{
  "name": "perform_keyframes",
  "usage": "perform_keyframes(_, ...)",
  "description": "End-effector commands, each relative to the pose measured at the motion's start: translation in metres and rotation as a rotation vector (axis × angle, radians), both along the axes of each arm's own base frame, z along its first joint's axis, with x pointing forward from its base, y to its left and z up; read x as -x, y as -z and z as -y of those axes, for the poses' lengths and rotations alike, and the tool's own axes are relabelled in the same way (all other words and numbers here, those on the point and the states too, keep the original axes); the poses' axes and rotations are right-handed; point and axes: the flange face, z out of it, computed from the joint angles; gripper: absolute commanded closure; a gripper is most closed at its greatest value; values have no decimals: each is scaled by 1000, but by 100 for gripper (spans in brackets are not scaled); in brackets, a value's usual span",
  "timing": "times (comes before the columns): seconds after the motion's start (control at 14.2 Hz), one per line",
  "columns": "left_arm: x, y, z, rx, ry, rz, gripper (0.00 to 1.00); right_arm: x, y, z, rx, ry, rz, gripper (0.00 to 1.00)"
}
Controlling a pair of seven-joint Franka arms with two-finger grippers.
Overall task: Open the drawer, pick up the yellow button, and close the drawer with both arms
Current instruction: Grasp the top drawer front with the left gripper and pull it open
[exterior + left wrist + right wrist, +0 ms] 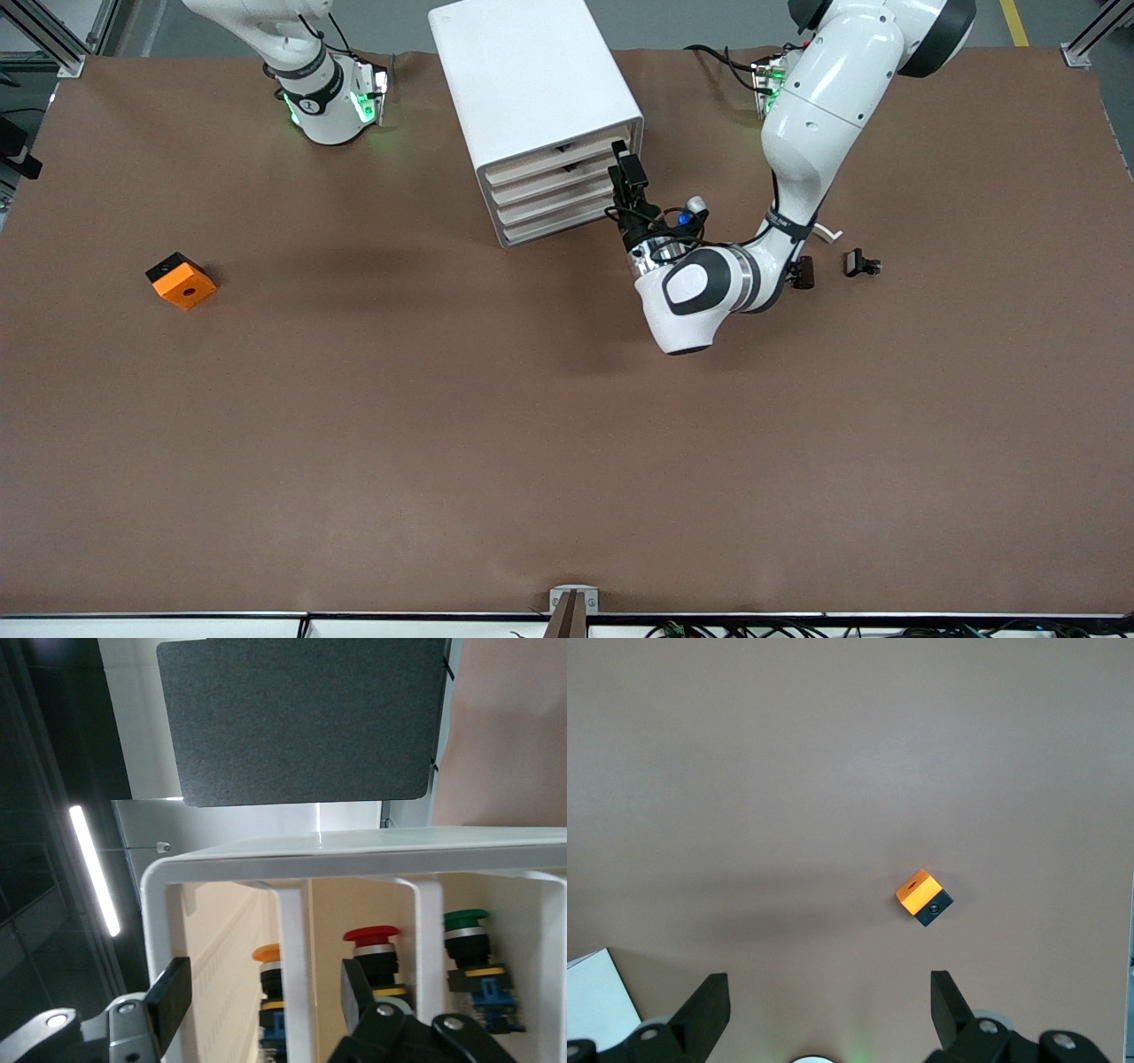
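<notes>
Left gripper (627, 182) spread wide, empty, at drawer unit (540, 97) front, facing its open compartments; button (272, 979) visible inside; right gripper (824, 1010) waits open, empty, high over tabletop (443, 425).

Left arm: reaches in from its base, elbow bent, wrist level.
Left gripper (624, 174): fingers (168, 997) spread wide.
Right arm: waits, raised.
Right gripper (830, 1010): points down, fingers parted.
</notes>
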Motion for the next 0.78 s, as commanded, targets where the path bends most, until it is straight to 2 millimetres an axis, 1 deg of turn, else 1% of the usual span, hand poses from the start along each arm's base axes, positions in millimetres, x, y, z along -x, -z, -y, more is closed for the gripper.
perform_keyframes(0.0,14,-10,4,-25,1,22,24,0,0,13,-6,26,-2,0)
perform_keyframes(0.14,20,-1,5,-56,11,52,24,-7,14,14,-8,26,-31,0)
perform_keyframes(0.28,19,6,3,-77,18,74,24,-17,33,16,-15,26,-77,0)
perform_keyframes(0.35,19,9,2,-82,15,81,24,-28,51,17,-26,29,-114,0)
perform_keyframes(0.42,20,8,2,-88,23,86,26,-33,54,18,-20,21,-110,0)
perform_keyframes(0.49,22,8,2,-91,28,85,32,-39,61,20,-21,24,-109,0)
perform_keyframes(0.57,28,7,6,-94,39,83,38,-53,85,22,-12,20,-149,0)
perform_keyframes(0.64,31,3,8,-93,45,87,40,-59,88,22,-11,14,-151,0)
perform_keyframes(0.71,34,3,9,-91,50,86,40,-62,94,24,-12,15,-154,0)
